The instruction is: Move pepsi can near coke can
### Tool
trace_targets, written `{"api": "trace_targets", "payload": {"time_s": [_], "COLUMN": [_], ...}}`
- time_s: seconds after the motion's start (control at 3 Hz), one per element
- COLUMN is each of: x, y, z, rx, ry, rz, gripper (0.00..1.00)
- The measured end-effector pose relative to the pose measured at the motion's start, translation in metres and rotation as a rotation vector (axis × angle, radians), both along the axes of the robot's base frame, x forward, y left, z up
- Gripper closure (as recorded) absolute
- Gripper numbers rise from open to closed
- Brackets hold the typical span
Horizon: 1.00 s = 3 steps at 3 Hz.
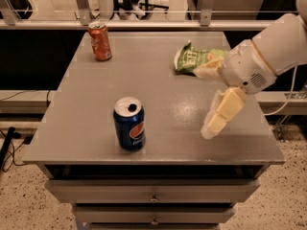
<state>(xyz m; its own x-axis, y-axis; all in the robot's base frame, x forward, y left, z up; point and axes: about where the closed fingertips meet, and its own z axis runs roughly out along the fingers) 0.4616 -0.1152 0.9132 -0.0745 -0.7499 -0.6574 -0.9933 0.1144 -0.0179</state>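
The pepsi can (129, 124), dark blue with a round logo and an opened silver top, stands upright near the front edge of the grey table (158, 85), left of centre. The coke can (100, 40), orange-red with a silver top, stands upright at the far left corner. My gripper (201, 103) hangs over the right part of the table, to the right of the pepsi can and well apart from it. Its two pale fingers (221, 111) are spread open with nothing between them. The white arm reaches in from the upper right.
A green chip bag (192, 57) lies at the far right of the table, just behind the gripper. The table has drawers (153, 195) below its front edge. A rail and glass panels run behind the table. Cables lie on the floor at left.
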Motion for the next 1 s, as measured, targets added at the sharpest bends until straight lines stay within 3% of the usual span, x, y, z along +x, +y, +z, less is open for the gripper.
{"api": "trace_targets", "payload": {"time_s": [0.67, 1.0], "x": [-0.020, -0.021], "y": [0.101, 0.125], "z": [-0.021, -0.023], "rx": [0.394, 0.485], "ry": [0.146, 0.165], "rz": [0.101, 0.124], "gripper": [0.00, 0.00]}}
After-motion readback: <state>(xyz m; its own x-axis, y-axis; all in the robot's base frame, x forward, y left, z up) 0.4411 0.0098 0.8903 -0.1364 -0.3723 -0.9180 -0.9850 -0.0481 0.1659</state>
